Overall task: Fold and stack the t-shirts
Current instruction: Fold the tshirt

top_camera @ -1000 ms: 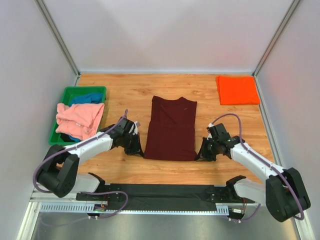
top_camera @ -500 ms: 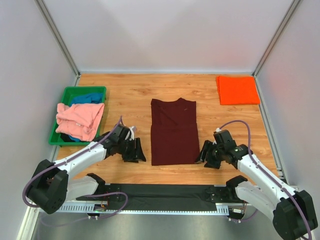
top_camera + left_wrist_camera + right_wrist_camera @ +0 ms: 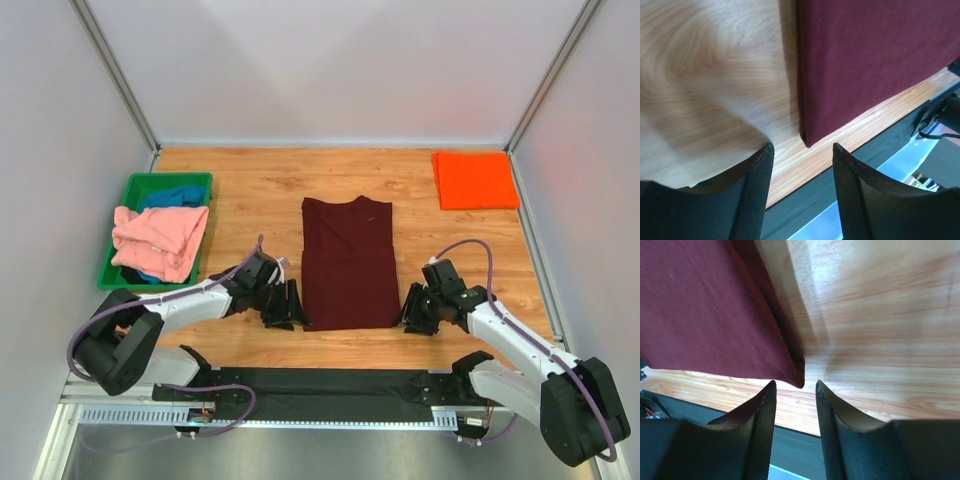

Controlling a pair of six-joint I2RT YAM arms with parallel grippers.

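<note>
While the dark maroon cloth t-shirt (image 3: 346,262) lies folded into a long flat rectangle in the middle of the pale wooden counter (image 3: 250,190), both arms reach in low at its near end, one on each side. The left jaws stand open just beside the shirt's near left corner. In the left wrist view that corner (image 3: 807,137) lies on the wood ahead of the gap between the two black ribbed fingers (image 3: 752,200), with nothing gripped. The right jaws are also parted, though more narrowly. In the right wrist view the shirt's near right corner (image 3: 799,375) points at the gap between their fingers (image 3: 757,435), and the cloth is not pinched. A bright orange folded t-shirt (image 3: 475,180) lies flat in the far right corner of the counter, well apart from the maroon one. At the left edge sits a green plastic tray (image 3: 140,185), where a crumpled salmon-pink t-shirt (image 3: 158,240) spills over the left rim and a blue t-shirt (image 3: 178,196) lies inside behind it.
</note>
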